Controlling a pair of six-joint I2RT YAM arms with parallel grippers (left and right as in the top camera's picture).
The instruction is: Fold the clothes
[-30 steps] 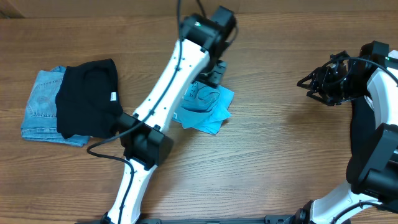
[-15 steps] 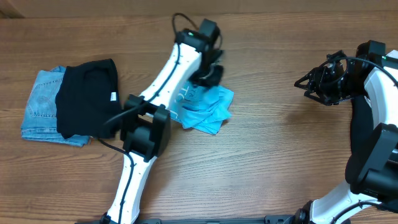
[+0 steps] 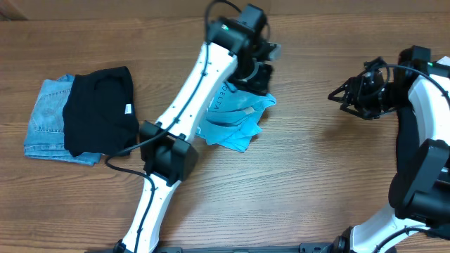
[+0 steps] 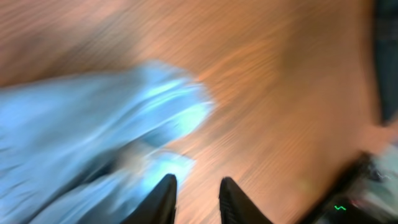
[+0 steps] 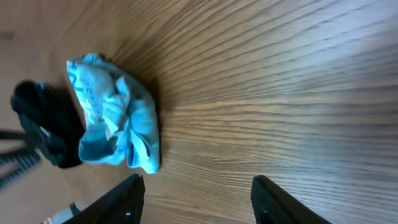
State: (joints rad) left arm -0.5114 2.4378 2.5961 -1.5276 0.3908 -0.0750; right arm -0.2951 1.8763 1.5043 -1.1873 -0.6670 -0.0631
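The crumpled T-shirt (image 3: 235, 119) lies around the middle of the surface (image 3: 316, 176), with the left gripper (image 4: 197, 180) at its far edge, jaws slightly parted and empty, and the right gripper (image 5: 197, 178) well off right, released and empty.

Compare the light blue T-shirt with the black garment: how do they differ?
The light blue T-shirt lies crumpled in a heap; the black garment lies folded flat. The T-shirt rests directly on the table; the black garment lies atop folded jeans. Both are clothes on the same wooden surface.
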